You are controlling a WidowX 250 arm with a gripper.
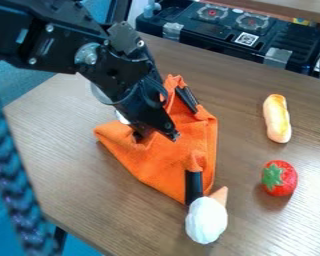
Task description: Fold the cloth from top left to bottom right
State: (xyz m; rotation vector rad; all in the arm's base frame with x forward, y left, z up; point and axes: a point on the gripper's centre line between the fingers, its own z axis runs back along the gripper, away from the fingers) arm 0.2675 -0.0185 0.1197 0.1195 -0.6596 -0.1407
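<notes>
Orange cloth, rumpled in a lopsided triangle under tool

Cloth (166, 162): plain bright orange, matte, soft-looking. Lies mid-bench, somewhat toward the left edge of the bench (89, 195). Outline roughly three-sided: one corner points to the bench's left edge, one peak toward the far edge, narrow end toward the near edge. Right side runs fairly straight; lower left side slants and looks smooth. Surface uneven. Far peak stands up in bunched creases; left part is raised and puckered around the tool; small pinched ridge near the narrow end. Middle flatter, with shallow dents.

Tool (156, 136): down at the cloth's upper left part, tip against the fabric, tilted. Opening cannot be told; whether it has hold of cloth cannot be told either. Arm (29, 35) enters from upper left.

On cloth: dark strips (187, 99) at the far peak; black bar (194, 187) at the narrow end, reaching to a rounded white toy (206, 220) with a peach-coloured tip (219, 195).

Right of cloth, well apart: yellowish bread (277, 119), and nearer the near edge, a red strawberry (280, 178) with green leaves.
</notes>
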